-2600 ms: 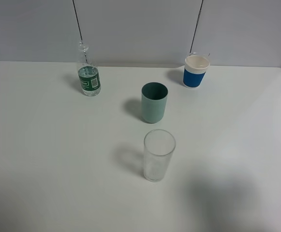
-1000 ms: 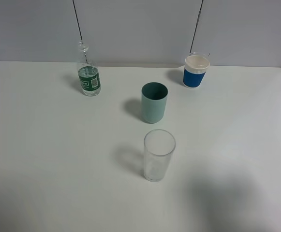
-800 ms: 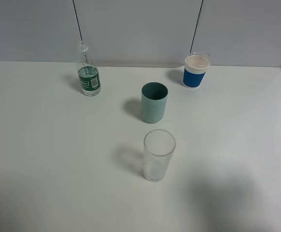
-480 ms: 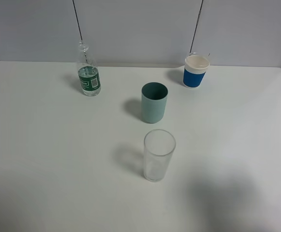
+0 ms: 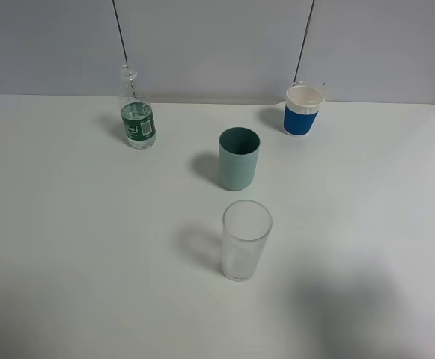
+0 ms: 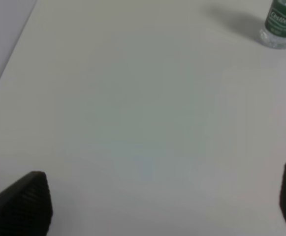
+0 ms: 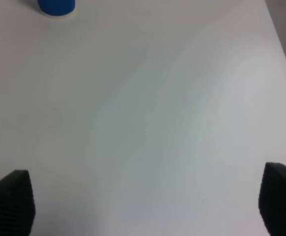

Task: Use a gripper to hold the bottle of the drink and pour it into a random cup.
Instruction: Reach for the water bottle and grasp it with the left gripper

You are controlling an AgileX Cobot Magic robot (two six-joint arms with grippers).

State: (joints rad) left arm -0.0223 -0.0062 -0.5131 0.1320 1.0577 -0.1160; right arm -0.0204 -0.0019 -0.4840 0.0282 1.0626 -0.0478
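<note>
The bottle (image 5: 137, 112), clear with a dark green label, stands upright at the back left of the white table (image 5: 67, 247). The colourless drink (image 5: 139, 140) shows through its lower part. The teal cup (image 5: 239, 158) stands upright near the middle. Neither arm appears in the high view. In the left wrist view my left gripper (image 6: 157, 201) stands open over bare table, with the bottle (image 6: 282, 24) far ahead and off to one side. My right gripper (image 7: 145, 201) is open too, with nothing between its dark fingertips (image 7: 10, 201).
A clear glass tumbler (image 5: 245, 239) stands in front of the teal cup. A blue-and-white paper cup (image 5: 304, 111) sits at the back right, and its blue base (image 7: 56, 6) shows in the right wrist view. Two thin black cables (image 5: 120, 34) hang at the back wall.
</note>
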